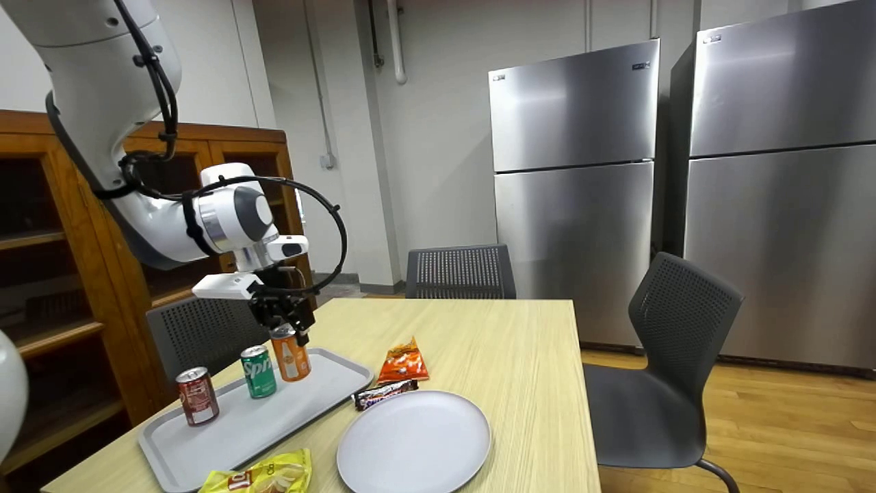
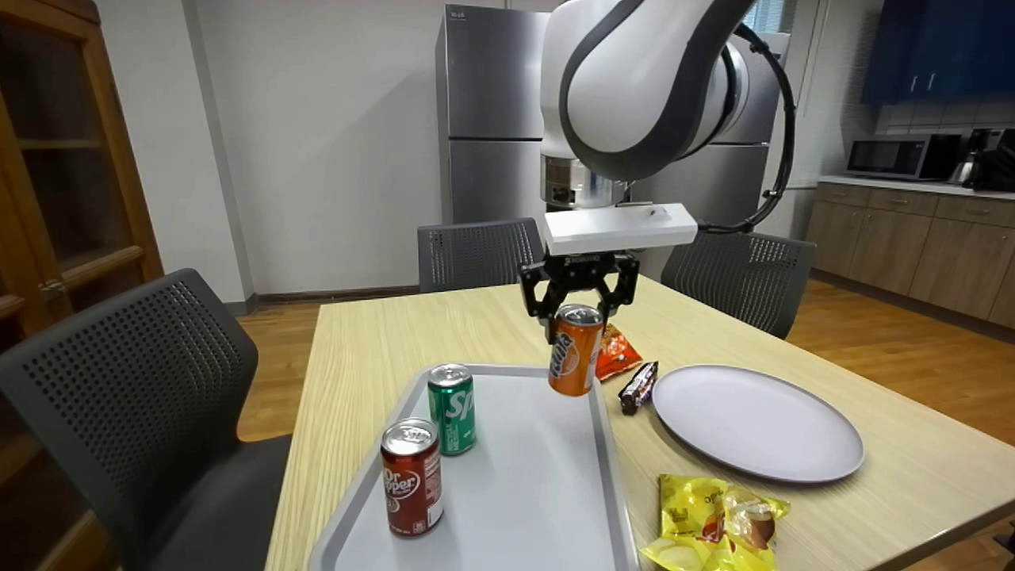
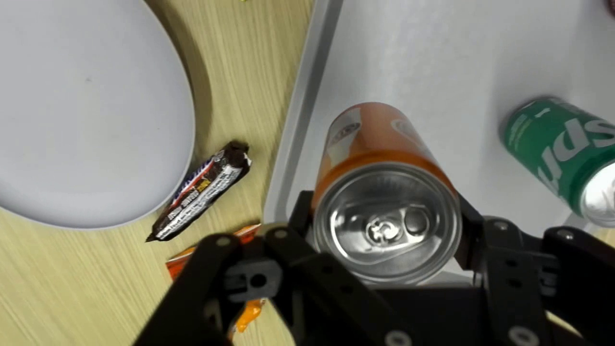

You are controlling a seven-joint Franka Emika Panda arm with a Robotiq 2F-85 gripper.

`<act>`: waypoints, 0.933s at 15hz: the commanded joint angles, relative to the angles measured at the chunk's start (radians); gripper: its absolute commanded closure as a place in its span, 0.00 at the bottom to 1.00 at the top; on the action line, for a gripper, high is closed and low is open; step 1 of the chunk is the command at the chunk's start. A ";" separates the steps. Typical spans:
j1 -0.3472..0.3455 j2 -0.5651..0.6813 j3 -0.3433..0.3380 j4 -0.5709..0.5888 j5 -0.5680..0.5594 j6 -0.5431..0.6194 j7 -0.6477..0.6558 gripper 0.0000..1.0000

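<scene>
Orange Fanta can [image 2: 572,363] is clamped in the claw [image 2: 577,323], jaws parted to its width, over the gray tray [image 2: 523,500], right of the green Sprite can [image 2: 453,412].

The table [image 1: 503,342] bears a tray [image 2: 523,492], plate [image 2: 757,424], candy bar [image 2: 638,388], yellow bag [image 2: 710,523] and orange bag [image 1: 404,364].

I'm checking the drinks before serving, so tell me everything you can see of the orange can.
The orange can looks like metal, with white and dark Fanta lettering, a silver lid and a pull tab; it appears unopened. Roughly upright, it is held near its top by the gripper, whose fingers press opposite sides. It is over the tray, near a corner, and seems raised slightly, though its underside is hidden.
</scene>
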 commanded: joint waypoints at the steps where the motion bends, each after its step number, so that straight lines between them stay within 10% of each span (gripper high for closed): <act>1: 0.024 0.046 0.031 0.073 0.004 -0.053 0.002 0.60; 14: 0.101 0.152 0.046 0.136 0.015 -0.108 -0.020 0.60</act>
